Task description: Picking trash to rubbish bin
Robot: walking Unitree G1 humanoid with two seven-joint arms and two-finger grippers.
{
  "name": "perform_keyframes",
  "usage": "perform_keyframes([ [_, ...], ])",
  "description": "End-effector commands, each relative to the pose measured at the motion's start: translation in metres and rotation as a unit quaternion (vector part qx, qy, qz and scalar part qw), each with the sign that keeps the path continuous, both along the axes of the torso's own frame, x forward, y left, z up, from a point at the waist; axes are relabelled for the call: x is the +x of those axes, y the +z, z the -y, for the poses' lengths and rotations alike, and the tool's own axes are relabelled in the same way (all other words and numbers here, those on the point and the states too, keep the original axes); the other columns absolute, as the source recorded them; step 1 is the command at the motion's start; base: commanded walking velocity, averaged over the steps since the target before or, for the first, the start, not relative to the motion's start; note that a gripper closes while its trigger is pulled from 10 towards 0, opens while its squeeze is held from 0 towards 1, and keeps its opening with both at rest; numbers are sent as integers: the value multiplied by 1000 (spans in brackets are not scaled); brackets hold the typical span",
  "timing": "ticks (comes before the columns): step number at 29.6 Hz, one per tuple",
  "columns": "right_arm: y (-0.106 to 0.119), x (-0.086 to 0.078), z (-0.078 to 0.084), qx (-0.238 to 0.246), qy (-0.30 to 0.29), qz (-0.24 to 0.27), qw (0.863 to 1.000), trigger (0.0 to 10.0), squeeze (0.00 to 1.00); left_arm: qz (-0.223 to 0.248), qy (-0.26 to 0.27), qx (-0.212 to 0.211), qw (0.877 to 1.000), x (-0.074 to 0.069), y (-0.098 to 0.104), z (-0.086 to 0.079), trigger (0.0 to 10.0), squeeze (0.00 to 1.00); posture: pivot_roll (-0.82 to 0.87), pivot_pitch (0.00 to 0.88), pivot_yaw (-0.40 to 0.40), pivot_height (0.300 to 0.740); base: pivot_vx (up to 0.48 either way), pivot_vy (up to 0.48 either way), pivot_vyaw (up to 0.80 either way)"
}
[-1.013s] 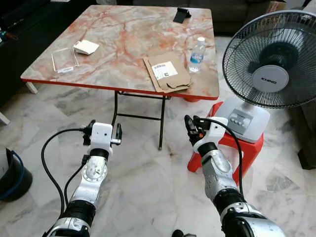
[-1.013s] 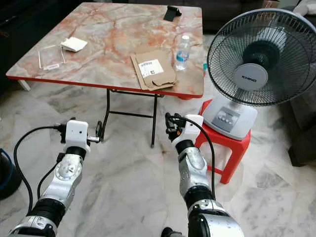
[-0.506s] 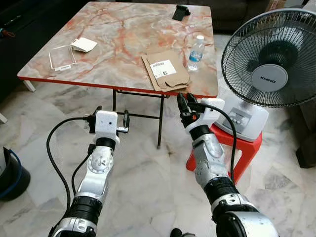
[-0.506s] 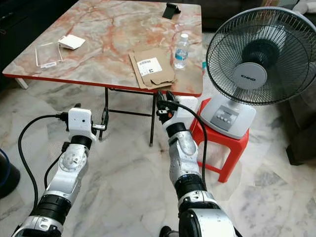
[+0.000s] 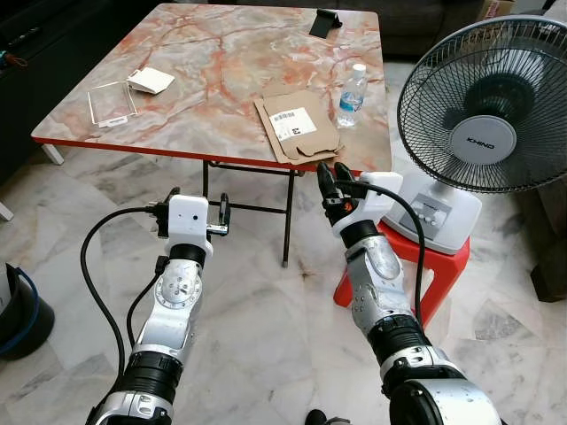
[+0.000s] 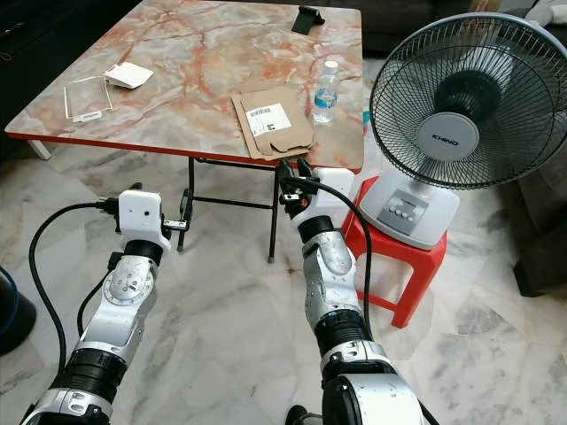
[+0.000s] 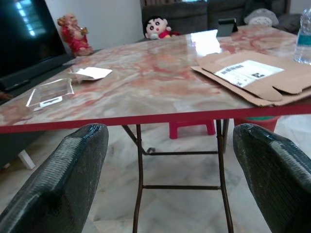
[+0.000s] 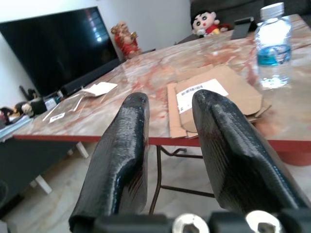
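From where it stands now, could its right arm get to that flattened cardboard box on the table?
Probably yes. The right end effector hangs just short of the table edge, beside the flattened cardboard box, with nothing between them. It is already above the tabletop.

We are seeing the dark bin cut off by the left edge, the fan running past the right edge, and the printing on the flattened carton's label staying too small to read.

table: marble-pattern top, red edge | on it: flat cardboard, bottle, clear tray, white packet, black stand
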State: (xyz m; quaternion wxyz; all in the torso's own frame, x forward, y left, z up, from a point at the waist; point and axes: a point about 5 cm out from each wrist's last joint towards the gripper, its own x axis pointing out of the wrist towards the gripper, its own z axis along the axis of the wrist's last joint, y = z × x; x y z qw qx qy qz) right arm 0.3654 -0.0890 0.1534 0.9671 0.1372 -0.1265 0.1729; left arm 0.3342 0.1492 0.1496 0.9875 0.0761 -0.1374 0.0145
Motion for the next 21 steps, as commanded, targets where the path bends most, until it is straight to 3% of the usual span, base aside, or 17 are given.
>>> perform_keyframes([
  [1,3,-2,-5,-15,7,12,1000,10000,0,-6,14,-9,1000,-2,-2,-7,10000,0,118,123,-10,740,0,0,800],
  [8,1,-2,-6,-13,10,8,1000,10000,0,-6,16,-9,1000,-2,-1,-8,10000,0,119,134,-9,740,0,0,770],
  [21,-1,-1,-6,9,13,-8,1000,10000,0,-1,6,-6,1000,-2,1,-4,10000,0,120,142,-8,740,0,0,0],
])
